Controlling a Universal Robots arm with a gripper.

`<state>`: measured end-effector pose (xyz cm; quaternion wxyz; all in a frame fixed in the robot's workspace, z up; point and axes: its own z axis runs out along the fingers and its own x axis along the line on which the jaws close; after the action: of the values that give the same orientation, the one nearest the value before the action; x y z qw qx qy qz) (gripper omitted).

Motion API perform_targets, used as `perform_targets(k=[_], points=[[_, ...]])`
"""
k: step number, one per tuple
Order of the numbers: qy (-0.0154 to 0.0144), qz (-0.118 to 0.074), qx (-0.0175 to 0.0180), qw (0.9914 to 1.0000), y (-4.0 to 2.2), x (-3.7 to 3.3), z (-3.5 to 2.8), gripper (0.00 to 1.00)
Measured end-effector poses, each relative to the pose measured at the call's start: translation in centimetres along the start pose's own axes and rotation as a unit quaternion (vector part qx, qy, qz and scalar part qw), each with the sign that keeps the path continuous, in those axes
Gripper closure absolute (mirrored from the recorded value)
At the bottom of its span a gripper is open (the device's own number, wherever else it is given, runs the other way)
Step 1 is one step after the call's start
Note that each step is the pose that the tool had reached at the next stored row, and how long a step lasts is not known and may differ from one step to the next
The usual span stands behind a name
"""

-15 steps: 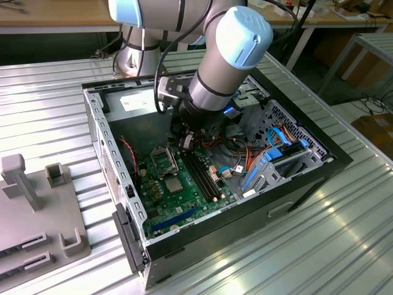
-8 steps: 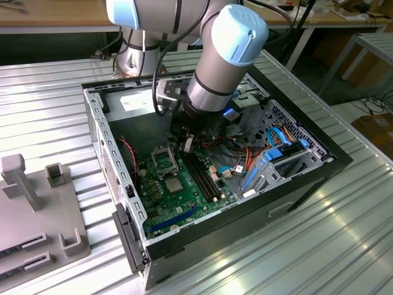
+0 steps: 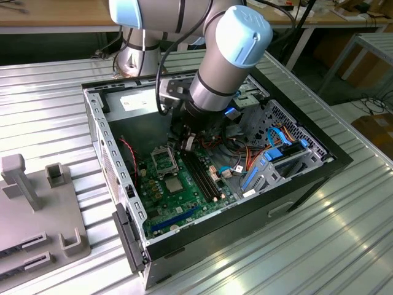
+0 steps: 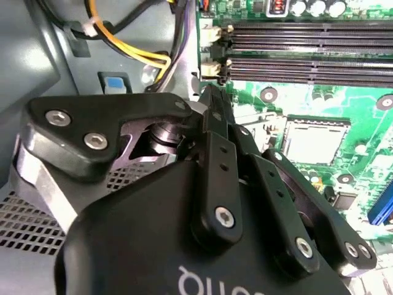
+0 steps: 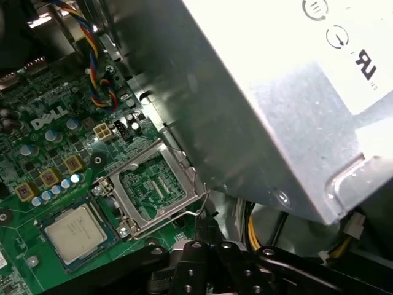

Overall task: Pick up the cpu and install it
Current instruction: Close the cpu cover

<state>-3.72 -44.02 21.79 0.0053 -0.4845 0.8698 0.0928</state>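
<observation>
The cpu [image 5: 75, 232], a pale silvery square, lies flat on the green motherboard [image 3: 184, 203]. It also appears as cpu [image 4: 310, 140] and cpu [image 3: 174, 185]. Right beside it is the silver-framed socket [image 5: 153, 187], seen from outside as socket [image 3: 164, 161], with a thin wire lever along its edge. My gripper [image 5: 206, 226] hangs inside the case just off the socket's corner, a socket-width from the cpu. Its fingers [image 4: 212, 117] are pressed together with nothing between them. In the exterior view the gripper [image 3: 186, 146] sits low under the arm's wrist.
The silver power supply box [image 5: 276, 92] stands close beside the gripper, with yellow and black cables [image 4: 135, 52] under it. Memory slots [image 4: 307, 43] run along the board. A blue drive cage [image 3: 270, 163] sits at the exterior view's right. A grey fixture [image 3: 37, 203] stands outside the case.
</observation>
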Motion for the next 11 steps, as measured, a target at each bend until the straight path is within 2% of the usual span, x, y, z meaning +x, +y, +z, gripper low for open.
perform_targets(k=[5,9,10,11], points=[[-0.003,0.0,-0.002,0.99999,0.02,-0.14,0.26,0.89],[-0.0071,-0.001,-0.0045,0.99996,0.09,-0.29,0.41,0.89],[-0.0094,-0.001,-0.006,0.99994,0.1,-0.33,0.53,0.89],[-0.0103,-0.001,-0.0066,0.99992,0.1,-0.31,0.62,0.89]])
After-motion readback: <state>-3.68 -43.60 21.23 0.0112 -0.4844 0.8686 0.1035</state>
